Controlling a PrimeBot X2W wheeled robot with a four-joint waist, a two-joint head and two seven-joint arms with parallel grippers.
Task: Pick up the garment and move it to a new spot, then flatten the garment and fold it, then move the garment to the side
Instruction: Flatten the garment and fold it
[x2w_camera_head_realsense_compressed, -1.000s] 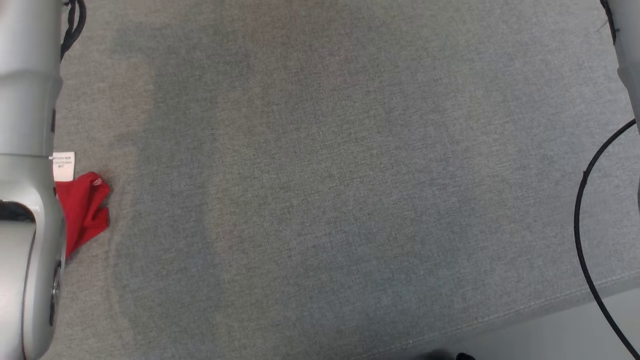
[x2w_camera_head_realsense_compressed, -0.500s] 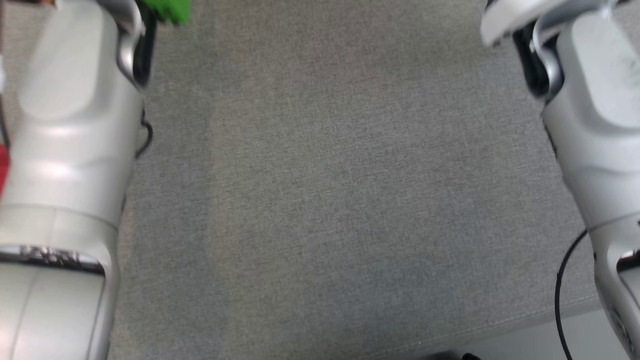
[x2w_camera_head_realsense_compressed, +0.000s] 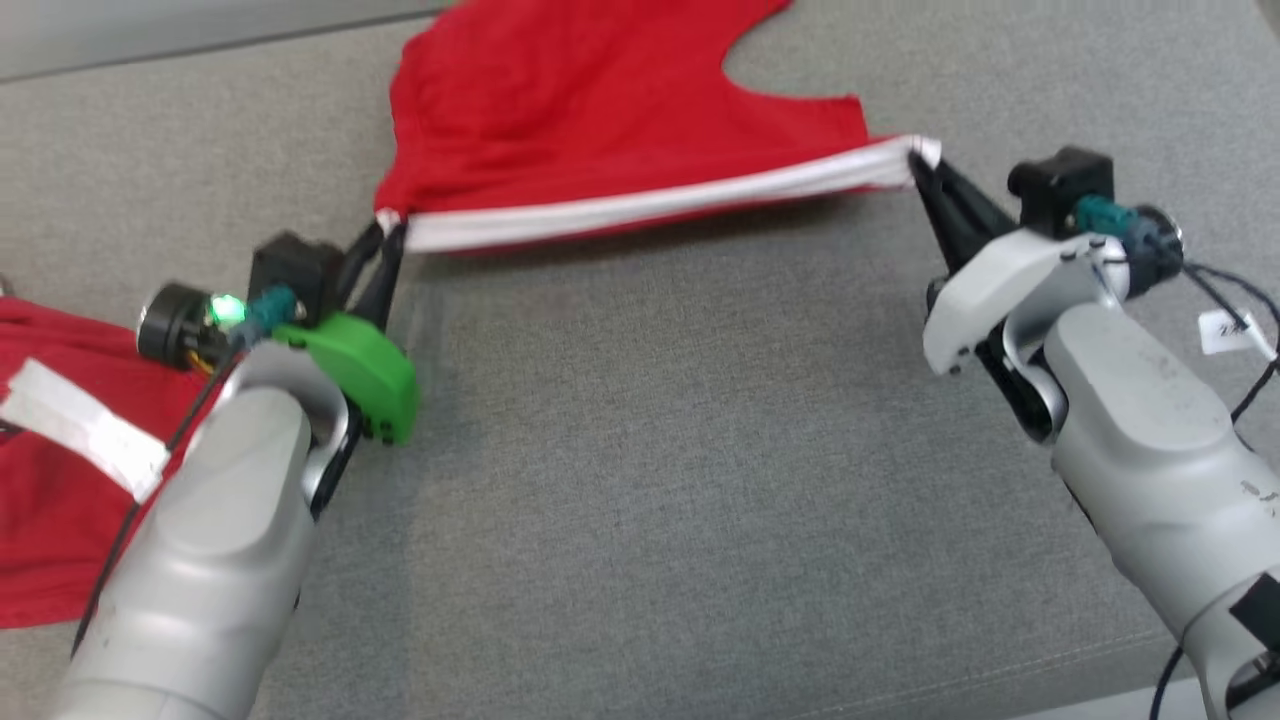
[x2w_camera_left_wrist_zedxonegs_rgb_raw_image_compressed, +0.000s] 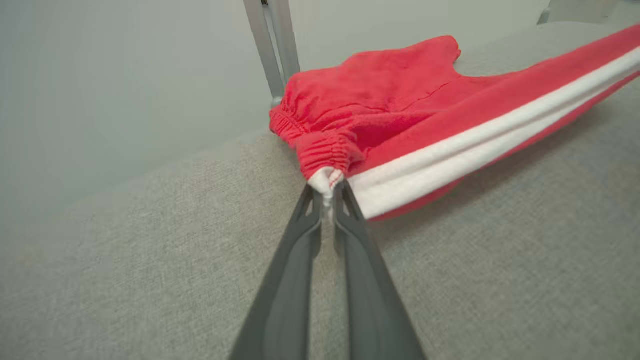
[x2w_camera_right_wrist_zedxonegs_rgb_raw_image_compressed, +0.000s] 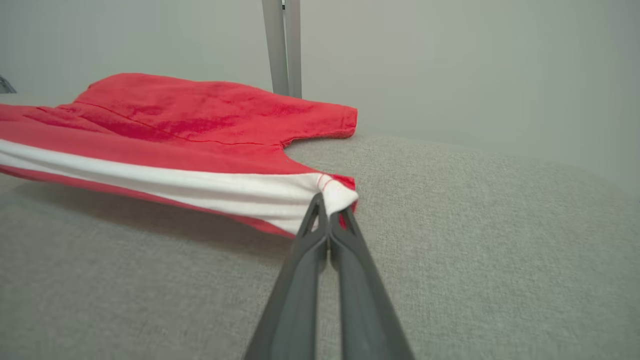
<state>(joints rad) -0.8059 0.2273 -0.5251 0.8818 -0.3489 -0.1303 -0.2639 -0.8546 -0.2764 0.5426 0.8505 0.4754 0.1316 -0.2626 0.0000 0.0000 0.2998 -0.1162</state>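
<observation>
So you've got the garment (x2w_camera_head_realsense_compressed: 600, 100), red shorts with a white stripe (x2w_camera_head_realsense_compressed: 650, 205) down the side, strung out between both arms right now. Your left fingers (x2w_camera_head_realsense_compressed: 392, 232) are pinched nearly closed on the gathered waistband end of that stripe. Your right fingers (x2w_camera_head_realsense_compressed: 918, 165) are clamped fully closed on the stripe's other end, at the leg hem. The stripe edge hangs taut just above the grey surface (x2w_camera_head_realsense_compressed: 650, 450) and throws a shadow under it, while the rest of the red cloth, on the far side of the stripe, lies on the surface. In both wrist views a metal post (x2w_camera_left_wrist_zedxonegs_rgb_raw_image_compressed: 272, 45) stands behind the garment, beyond the stripe.

Off the stripe's left end and nearer to you there's a second red piece (x2w_camera_head_realsense_compressed: 50, 520) with its own white band, partly hidden under your left forearm.

What's different from a second ago is that the head camera has swung. Back then it looked at nearly bare grey fabric, with a scrap of red and a white tag at the left edge. Half a second ago it showed blurry forearms. Now both sets of fingers and the stretched garment sit in the upper half of the shot.
</observation>
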